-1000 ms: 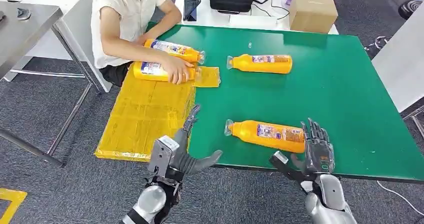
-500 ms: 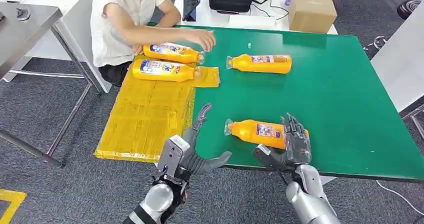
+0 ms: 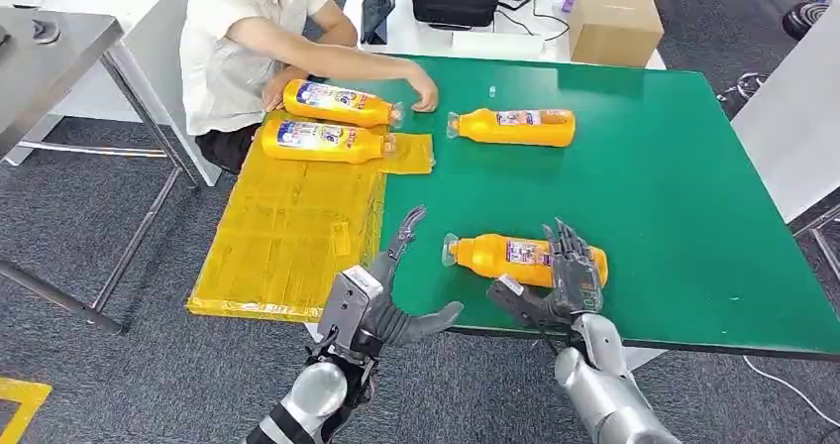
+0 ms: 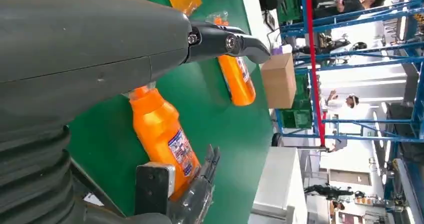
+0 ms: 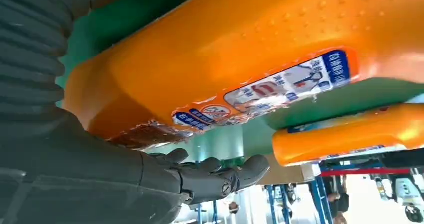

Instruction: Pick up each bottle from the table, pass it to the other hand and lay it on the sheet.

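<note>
Bottle (image 3: 515, 258) base behind right robot hand (image 3: 572, 280)

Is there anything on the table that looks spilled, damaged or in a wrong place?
Nothing is spilled or damaged. Two orange bottles lie on the yellow sheet, two more lie on the green table. One oddity: a person's hand reaches over the table beside the bottles.

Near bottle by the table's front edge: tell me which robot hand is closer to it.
Right. The right hand is at the near bottle, its fingers over the base end. The left hand hangs open off the cap end, apart.
</note>
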{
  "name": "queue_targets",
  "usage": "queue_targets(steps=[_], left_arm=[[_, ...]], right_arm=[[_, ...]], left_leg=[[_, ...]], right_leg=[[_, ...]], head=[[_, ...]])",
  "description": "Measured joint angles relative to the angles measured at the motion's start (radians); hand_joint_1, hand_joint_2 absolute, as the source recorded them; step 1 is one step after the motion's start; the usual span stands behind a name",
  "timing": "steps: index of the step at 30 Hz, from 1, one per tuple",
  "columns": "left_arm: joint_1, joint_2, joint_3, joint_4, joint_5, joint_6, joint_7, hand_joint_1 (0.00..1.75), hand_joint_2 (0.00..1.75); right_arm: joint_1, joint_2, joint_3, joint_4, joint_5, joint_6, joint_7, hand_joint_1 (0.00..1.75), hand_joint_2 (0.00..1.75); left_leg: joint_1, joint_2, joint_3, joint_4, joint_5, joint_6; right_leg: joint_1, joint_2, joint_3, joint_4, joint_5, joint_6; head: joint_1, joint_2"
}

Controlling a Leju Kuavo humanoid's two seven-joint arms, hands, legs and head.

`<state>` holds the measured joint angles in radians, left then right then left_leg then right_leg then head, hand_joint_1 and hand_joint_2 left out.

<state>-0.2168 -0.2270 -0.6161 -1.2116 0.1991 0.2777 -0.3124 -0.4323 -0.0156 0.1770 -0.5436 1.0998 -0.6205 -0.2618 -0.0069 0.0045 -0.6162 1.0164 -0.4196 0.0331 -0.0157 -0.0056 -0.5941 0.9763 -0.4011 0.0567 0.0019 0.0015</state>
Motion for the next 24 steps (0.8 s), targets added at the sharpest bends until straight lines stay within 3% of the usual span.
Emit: queue_targets(steps=[1,2,3,7,12,15,18,20,24], left_arm=[[-0.001,0.0,0.0,0.002,0.001,-0.001,0.003,0.0,1.75],[-0.001,0.0,0.0,0.003,0.001,-0.001,0.006,0.0,1.75],[-0.001,0.0,0.0,0.005,0.001,-0.001,0.008,0.0,1.75],[-0.001,0.0,0.0,0.005,0.012,-0.02,0.038,0.0,1.75],[-0.001,0.0,0.002,0.005,0.018,-0.039,0.05,0.0,1.75],[-0.001,0.0,0.003,0.005,0.02,-0.041,0.05,0.0,1.75],[0.0,0.0,0.003,0.007,0.031,-0.041,0.043,0.0,1.75],[-0.001,0.0,0.003,0.011,0.04,-0.042,0.036,0.0,1.75],[-0.001,0.0,0.002,0.011,0.045,-0.041,0.029,0.0,1.75]], right_arm=[[-0.01,0.0,0.007,0.004,0.002,0.029,0.021,0.93,1.75],[-0.015,-0.001,0.011,0.008,0.006,0.059,0.042,1.43,1.75],[-0.025,-0.002,0.017,0.01,0.013,0.092,0.066,1.73,1.75],[-0.043,-0.007,0.034,0.014,0.023,0.16,0.133,1.71,1.75],[-0.051,-0.019,0.047,0.017,0.003,0.212,0.143,1.75,1.75],[-0.051,-0.021,0.042,0.015,-0.101,0.246,0.06,1.75,1.75],[-0.053,-0.021,-0.023,-0.004,-0.355,0.365,-0.11,1.75,1.75],[-0.052,-0.011,-0.048,-0.02,-0.413,0.407,-0.134,1.75,1.75],[-0.034,0.0,-0.061,-0.045,-0.455,0.41,-0.15,1.75,1.75]], left_leg=[[0.0,0.003,0.002,0.0,0.0,0.0],[0.0,0.004,0.003,0.0,-0.002,0.0],[0.0,0.005,0.005,0.0,-0.002,-0.001],[0.0,0.005,0.013,-0.001,-0.007,-0.003],[0.0,0.004,0.015,-0.001,-0.003,0.002],[0.0,0.004,0.016,-0.001,-0.003,0.002],[0.004,0.013,0.026,-0.001,-0.011,-0.002],[0.005,0.023,0.037,-0.001,-0.02,-0.004],[0.006,0.022,0.047,-0.001,-0.024,-0.001]], right_leg=[[0.0,0.002,0.001,0.0,0.0,0.0],[0.0,0.004,0.002,0.0,0.0,0.0],[0.0,0.005,0.003,0.0,0.0,0.0],[0.0,0.005,0.0,-0.002,-0.005,-0.001],[0.0,0.005,0.003,-0.002,-0.003,-0.002],[0.0,0.005,0.005,-0.003,-0.003,-0.002],[0.004,0.013,0.016,-0.007,-0.003,-0.003],[0.005,0.022,0.023,-0.008,-0.006,-0.003],[0.005,0.023,0.033,-0.008,-0.011,-0.003]], head=[[0.0,0.0],[0.0,0.0],[0.0,0.0],[0.0,0.0],[0.0,0.0],[0.0,0.0],[0.001,0.0],[0.001,0.0],[0.0,0.0]])
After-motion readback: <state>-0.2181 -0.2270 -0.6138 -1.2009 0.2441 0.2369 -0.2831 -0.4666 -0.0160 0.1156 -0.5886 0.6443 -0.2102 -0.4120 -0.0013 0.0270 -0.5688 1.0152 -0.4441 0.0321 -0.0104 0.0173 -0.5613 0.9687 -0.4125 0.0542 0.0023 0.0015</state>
